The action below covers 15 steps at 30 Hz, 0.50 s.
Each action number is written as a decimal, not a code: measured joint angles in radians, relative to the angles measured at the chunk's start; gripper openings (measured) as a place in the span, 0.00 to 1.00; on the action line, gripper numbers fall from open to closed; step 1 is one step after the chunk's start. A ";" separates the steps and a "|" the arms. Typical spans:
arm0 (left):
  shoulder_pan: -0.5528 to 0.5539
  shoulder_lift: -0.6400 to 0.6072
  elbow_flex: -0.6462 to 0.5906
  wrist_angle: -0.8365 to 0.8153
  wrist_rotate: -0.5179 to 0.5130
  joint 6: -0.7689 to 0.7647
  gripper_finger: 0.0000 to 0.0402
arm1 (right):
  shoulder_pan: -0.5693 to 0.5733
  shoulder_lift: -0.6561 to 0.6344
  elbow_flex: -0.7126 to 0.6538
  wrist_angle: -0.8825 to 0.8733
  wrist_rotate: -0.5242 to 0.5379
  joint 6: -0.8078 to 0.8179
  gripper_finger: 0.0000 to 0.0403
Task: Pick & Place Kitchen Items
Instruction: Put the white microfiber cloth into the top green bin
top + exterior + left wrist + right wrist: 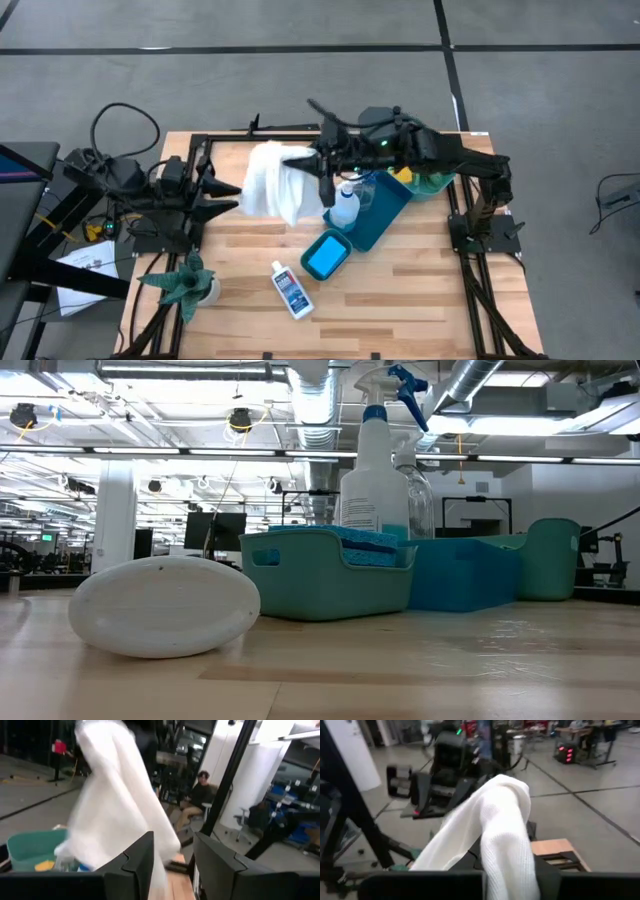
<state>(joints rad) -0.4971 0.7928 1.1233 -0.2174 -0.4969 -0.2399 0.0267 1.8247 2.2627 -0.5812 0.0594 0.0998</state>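
the right tool [305,160] reaches out over the middle of the light wooden surface [420,290] and is clamped on the white cloth [272,182], which hangs from it in a loose drape; in the right wrist view the cloth [495,840] falls between and over that tool's dark fingers [420,887]. the left tool [232,197] sits off to the cloth's far side from the right tool, high over the surface's edge, its fingers [135,862] apart with nothing between them, the cloth [115,805] hanging just in front of it.

just beneath and beside the right tool stands the white spray bottle [343,208] with its blue trigger, next to a clear bottle [363,190], both at a dark blue tray [385,222]. nearer the front edge from the tool lies a small teal bin [325,256] holding blue sponges [360,542]. farther forward lies the small blue-labelled white bottle [291,290] on its side. a green round tub [432,184] with something yellow [401,175] in it sits under the right arm. a green spiky plant [185,282] in a pot stands near the front corner below the left tool.

the room is a wide hall with grey concrete floor, exposed ducts and strip lights overhead. a person [197,795] sits on a chair beyond the surface. cables and a monitor stand lie on the floor beside the left arm.
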 joint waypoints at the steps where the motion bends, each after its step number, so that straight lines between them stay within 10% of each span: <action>1: -0.003 -0.001 0.000 -0.017 0.000 -0.005 0.33 | -0.004 -0.015 0.000 -0.009 0.009 0.007 0.02; 15: -0.002 -0.001 -0.001 -0.126 0.000 -0.080 0.28 | -0.181 -0.139 0.000 -0.002 0.126 -0.056 0.02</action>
<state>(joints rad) -0.4995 0.7921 1.1225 -0.3439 -0.4965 -0.3203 -0.1539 1.6855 2.2631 -0.5831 0.1856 0.0441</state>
